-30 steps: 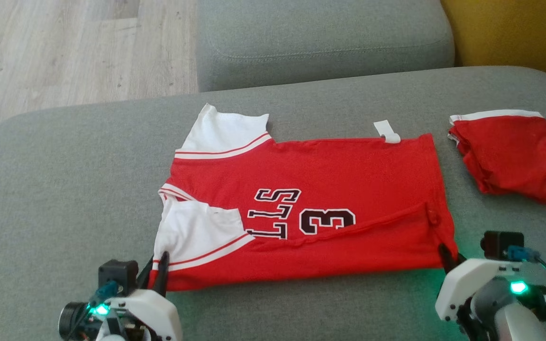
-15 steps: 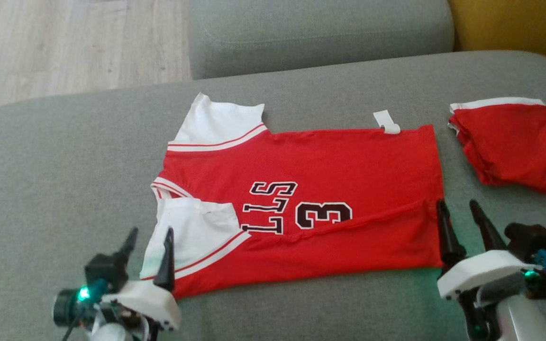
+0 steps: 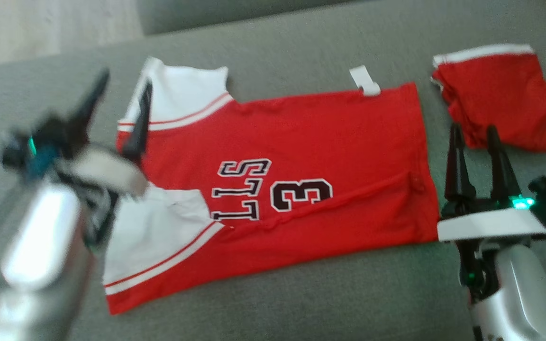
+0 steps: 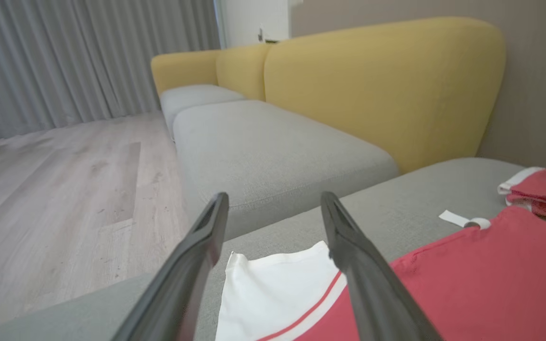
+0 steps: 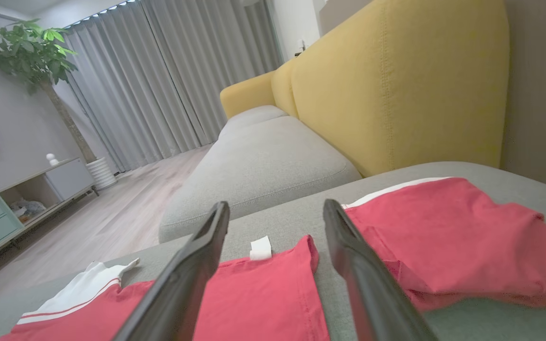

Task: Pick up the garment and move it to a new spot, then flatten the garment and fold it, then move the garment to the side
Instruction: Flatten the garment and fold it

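A: Where's the jersey (image 3: 301, 142)?

B: Flat on the grey cushion (image 3: 301, 293), about the middle of the head view. Red, with white sleeves.

A: Long axis?

B: Left to right across the head view. The collar and sleeves are at the robot's left end and the hem (image 3: 420, 142) is at its right end. The far sleeve (image 3: 183, 94) sticks out towards the back. The near sleeve (image 3: 159, 237) lies folded over the red body.

A: Is the near edge folded too?

B: Yes. The near long edge is turned up over the body, and the fold line (image 3: 349, 196) rises slightly toward the hem. It covers part of the black lettering and the number. A white tag (image 3: 364, 80) pokes out of the far edge near the hem corner.

A: Left gripper (image 3: 126, 80)?

B: Over the collar end and blurred in the head view. Its fingers are spread with nothing between them (the left wrist view shows the far sleeve lying lower, in the gap).

A: Right gripper (image 3: 472, 128)?

B: Just beside the hem, over bare cushion. Its fingers are apart too and it is empty. It sits between the jersey and a folded red piece (image 3: 500, 94) with a white band, off to the robot's right.

A: Are those two touching?

B: No, there is a strip of cushion between them. It is clear in the right wrist view.

A: Background?

B: A yellow backrest (image 4: 386, 85), a wood floor (image 4: 64, 189) and grey curtains (image 5: 159, 71).
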Controlling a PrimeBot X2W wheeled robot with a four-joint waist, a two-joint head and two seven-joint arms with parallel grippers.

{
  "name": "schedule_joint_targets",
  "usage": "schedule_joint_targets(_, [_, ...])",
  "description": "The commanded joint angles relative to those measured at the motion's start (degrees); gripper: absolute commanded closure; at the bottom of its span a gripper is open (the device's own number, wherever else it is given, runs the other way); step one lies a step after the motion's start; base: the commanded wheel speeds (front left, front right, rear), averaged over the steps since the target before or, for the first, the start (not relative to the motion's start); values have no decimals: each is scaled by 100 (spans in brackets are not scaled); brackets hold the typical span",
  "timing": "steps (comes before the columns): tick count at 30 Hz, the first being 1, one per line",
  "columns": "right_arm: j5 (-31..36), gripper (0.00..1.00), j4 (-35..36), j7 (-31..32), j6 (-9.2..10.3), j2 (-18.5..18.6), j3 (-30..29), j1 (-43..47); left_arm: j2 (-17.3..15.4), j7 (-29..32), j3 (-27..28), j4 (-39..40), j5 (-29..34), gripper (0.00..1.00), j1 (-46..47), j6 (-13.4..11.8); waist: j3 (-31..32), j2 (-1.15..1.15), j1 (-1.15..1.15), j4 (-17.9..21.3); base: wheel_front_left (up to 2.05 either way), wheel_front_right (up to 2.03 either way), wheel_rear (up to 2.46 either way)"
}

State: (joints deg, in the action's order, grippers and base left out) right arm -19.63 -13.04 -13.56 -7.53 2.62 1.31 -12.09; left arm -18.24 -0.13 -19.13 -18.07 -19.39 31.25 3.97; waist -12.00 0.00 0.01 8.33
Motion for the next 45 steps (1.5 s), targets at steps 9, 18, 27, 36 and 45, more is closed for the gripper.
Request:
schedule_joint_targets(9, [-211, 0, 385, -137, 4, 26, 560, -526, -1024, 1511, -364, -1318, -345, 0, 2103, 345, -1148, 0, -1, 758, 0, 0, 0])
schedule_joint_targets(18, [-363, 0, 584, -142, 4, 26, 734, -631, -1439, 2063, -993, -2171, -815, 0, 2833, 350, -1522, 0, -1, 1020, 0, 0, 0])
schedule_joint_targets(27, [-495, 0, 654, -143, 4, 26, 749, -648, -1559, 2026, -1333, -2819, -978, 0, 3180, 351, -1628, 0, -1, 1134, 0, 0, 0])
schedule_joint_targets(36, [-498, 0, 639, -143, 4, 26, 655, -655, -1498, 2397, -1762, -3021, -1493, 100, 3285, 351, -1613, 0, -1, 1090, 0, 0, 0])
schedule_joint_targets(45, [-154, 0, 356, -115, 4, 26, 402, -795, -1377, 1466, -2058, -2811, -1645, 100, 3159, 351, -1220, 0, -1, 672, 0, 0, 0])
